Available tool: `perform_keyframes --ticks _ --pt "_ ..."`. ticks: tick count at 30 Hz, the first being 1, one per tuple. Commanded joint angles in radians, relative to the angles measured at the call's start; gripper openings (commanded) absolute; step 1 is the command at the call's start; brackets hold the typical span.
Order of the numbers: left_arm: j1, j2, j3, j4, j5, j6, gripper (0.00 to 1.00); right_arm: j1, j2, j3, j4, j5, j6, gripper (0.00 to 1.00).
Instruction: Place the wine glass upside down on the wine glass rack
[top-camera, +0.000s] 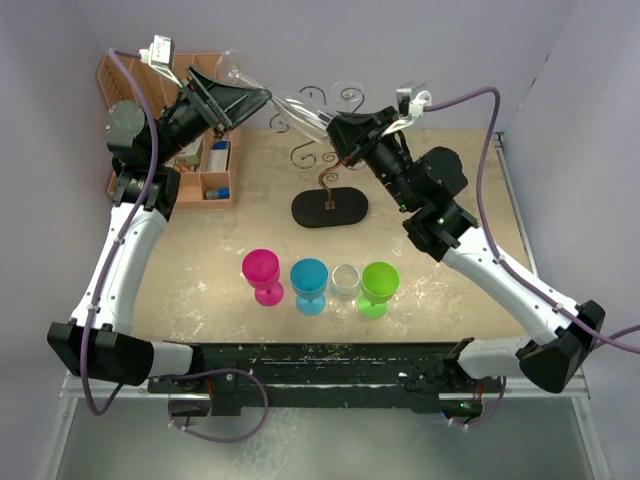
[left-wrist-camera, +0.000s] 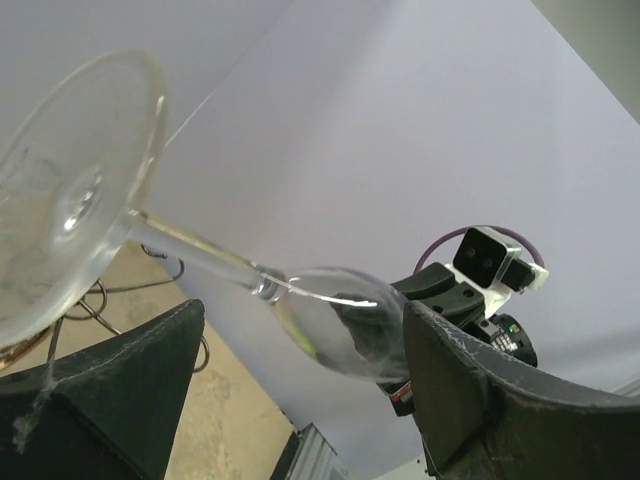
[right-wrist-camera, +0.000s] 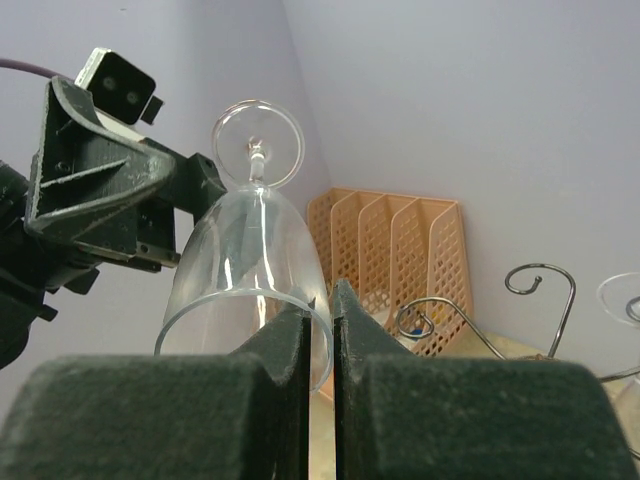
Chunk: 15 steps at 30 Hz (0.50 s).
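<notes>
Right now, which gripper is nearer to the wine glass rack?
Right. The right gripper, pinching the wine glass rim, is beside the wine glass rack scrolls; the left gripper, open beside the stem, sits leftward, toward the peach organizer.

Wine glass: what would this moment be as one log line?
wine glass: midair, sideways | right hand: pinching rim | left hand: open, flanking glass | rack: glass not on it

Pink cup (top-camera: 262, 272), blue cup (top-camera: 309, 283), clear cup (top-camera: 345, 287) and green cup (top-camera: 379, 287) upright in a row on table (top-camera: 200, 260); peach organizer (top-camera: 222, 196) rear left.
</notes>
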<state>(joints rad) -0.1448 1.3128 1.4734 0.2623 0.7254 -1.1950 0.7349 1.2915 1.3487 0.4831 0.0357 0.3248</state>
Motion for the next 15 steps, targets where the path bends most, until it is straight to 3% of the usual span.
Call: perform_keyframes --ticks 1,3,5,10,11,13,15 --pt "0.005 0.05 0.086 0.109 -0.029 -0.02 0.83 0.004 0.028 0.064 0.161 0.001 0.004 0.0" --pt "0.005 0.079 0.105 0.112 -0.036 -0.012 0.82 0.005 0.043 0.069 0.165 -0.011 0.015 0.0" --pt "0.004 0.091 0.112 0.134 -0.05 -0.006 0.71 0.008 0.055 0.065 0.172 -0.013 0.029 0.0" --pt "0.004 0.108 0.139 0.177 -0.072 -0.004 0.16 0.033 0.082 0.065 0.172 -0.012 0.038 0.0" --pt "0.004 0.106 0.144 0.182 -0.074 -0.004 0.09 0.043 0.084 0.063 0.172 -0.003 0.029 0.0" --pt "0.0 0.104 0.155 0.192 -0.074 -0.004 0.04 0.067 0.086 0.061 0.171 0.008 0.013 0.0" --pt "-0.008 0.104 0.17 0.197 -0.07 -0.005 0.07 0.09 0.092 0.063 0.168 0.005 0.009 0.0"
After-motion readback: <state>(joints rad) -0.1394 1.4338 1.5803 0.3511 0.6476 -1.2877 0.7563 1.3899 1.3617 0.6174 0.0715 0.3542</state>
